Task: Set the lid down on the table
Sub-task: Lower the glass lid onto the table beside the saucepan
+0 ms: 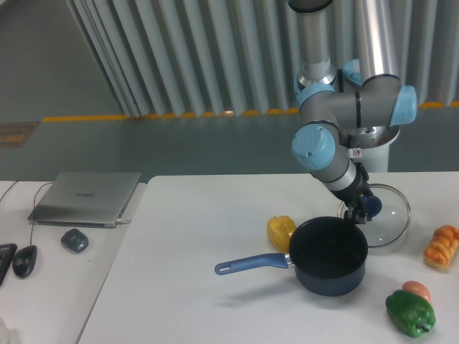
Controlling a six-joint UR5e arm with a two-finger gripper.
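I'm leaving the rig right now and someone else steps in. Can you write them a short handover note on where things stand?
Gripper: clamped on the lid's blue knob.
Lid: behind the saucepan, near the table's right side; it is held up off the table, but how high is unclear.
Done: lid is off the saucepan.
Left: lower the lid onto the table, open the gripper, retreat.

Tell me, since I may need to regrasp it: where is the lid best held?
By the blue knob at the centre of the lid, coming from above. The glass disc is held up off the table beside the saucepan, and its thin rim offers little; the knob stands up.
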